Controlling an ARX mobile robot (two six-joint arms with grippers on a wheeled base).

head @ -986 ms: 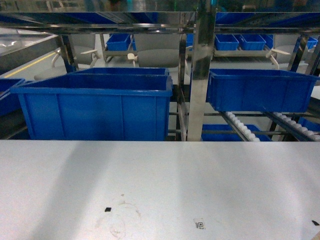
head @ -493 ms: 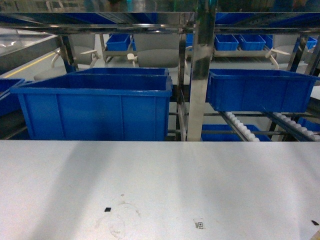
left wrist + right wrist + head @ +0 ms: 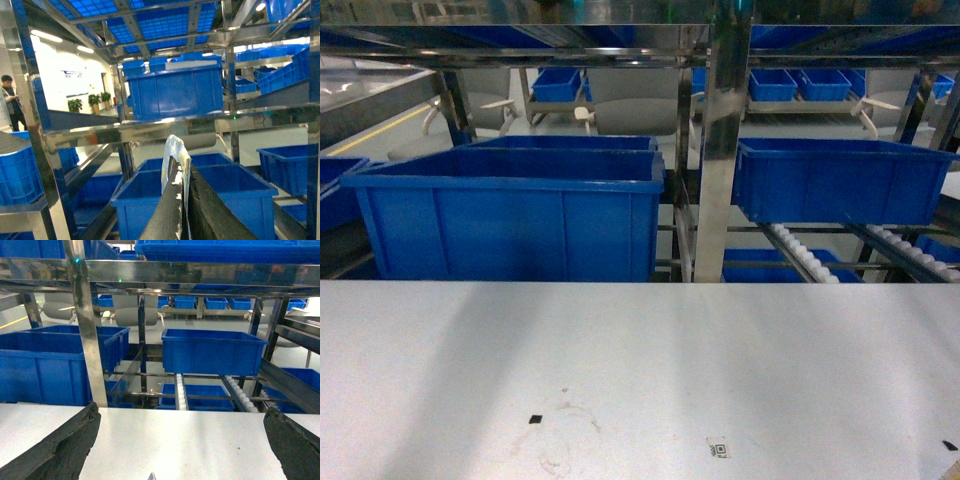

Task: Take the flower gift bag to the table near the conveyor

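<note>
Head view: 2 big glossy blue plastic bins (image 3: 515, 212) up front; 1 broad matte white-grey tabletop (image 3: 640, 370). Left wrist view: 1 flower-print paper gift bag (image 3: 172, 150).

Matte white-grey flat tabletop (image 3: 640, 350), black specks; glossy blue plastic bins (image 3: 510, 215); silvery steel-framed conveyor (image 3: 800, 250), white rollers.
</note>
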